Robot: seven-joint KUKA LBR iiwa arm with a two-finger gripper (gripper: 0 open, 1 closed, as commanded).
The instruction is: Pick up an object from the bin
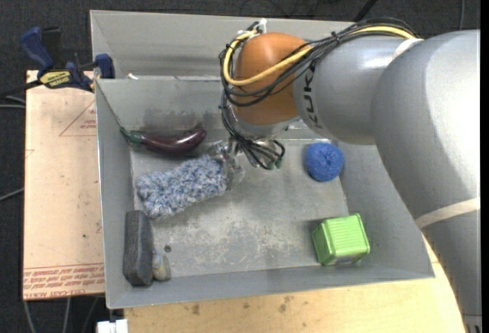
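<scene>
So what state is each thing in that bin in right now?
Eggplant: lying flat by the back wall.
Fuzzy blue cloth: crumpled, right end beneath the arm.
Blue ball: resting alone, untouched.
Green box: resting alone near the front.
Grey block: lying along the left wall.

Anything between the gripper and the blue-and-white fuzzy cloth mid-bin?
Nothing visible. The gripper sits at the view's right end of the fuzzy cloth. The purple eggplant lies behind the cloth, and the blue ball further right, both out of the way.

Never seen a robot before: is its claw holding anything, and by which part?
Cannot tell. The claw sits at the right end of the fuzzy blue-and-white cloth, but whether it grips it is hidden.
</scene>
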